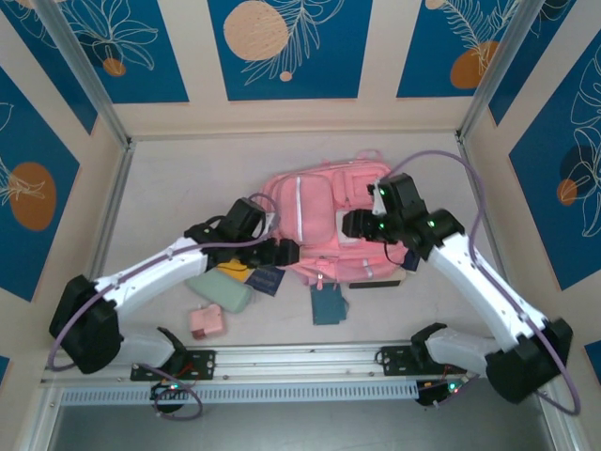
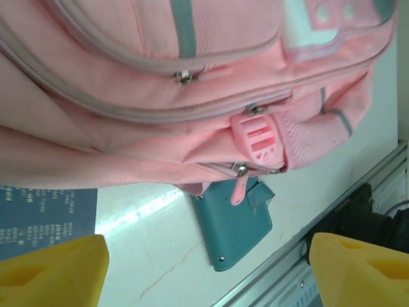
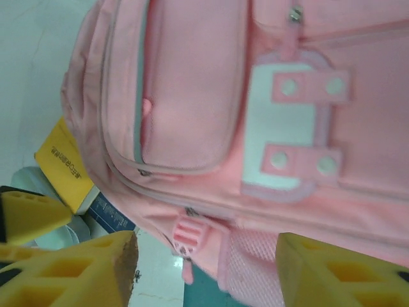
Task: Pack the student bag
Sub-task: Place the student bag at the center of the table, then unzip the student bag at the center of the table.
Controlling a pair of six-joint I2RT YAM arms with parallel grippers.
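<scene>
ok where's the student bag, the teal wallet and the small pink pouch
student bag [image 1: 317,211], top external view, on its front pocket
teal wallet [image 2: 238,233], left wrist view, middle of its cover
small pink pouch [image 1: 207,322], top external view, its middle

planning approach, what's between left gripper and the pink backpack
Left wrist view: bare table, a teal wallet and a dark blue booklet, both partly under the bag.

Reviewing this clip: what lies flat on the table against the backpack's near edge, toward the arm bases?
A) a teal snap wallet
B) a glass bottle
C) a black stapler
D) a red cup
A: a teal wallet lies flat at the near edge of the student bag.
</scene>
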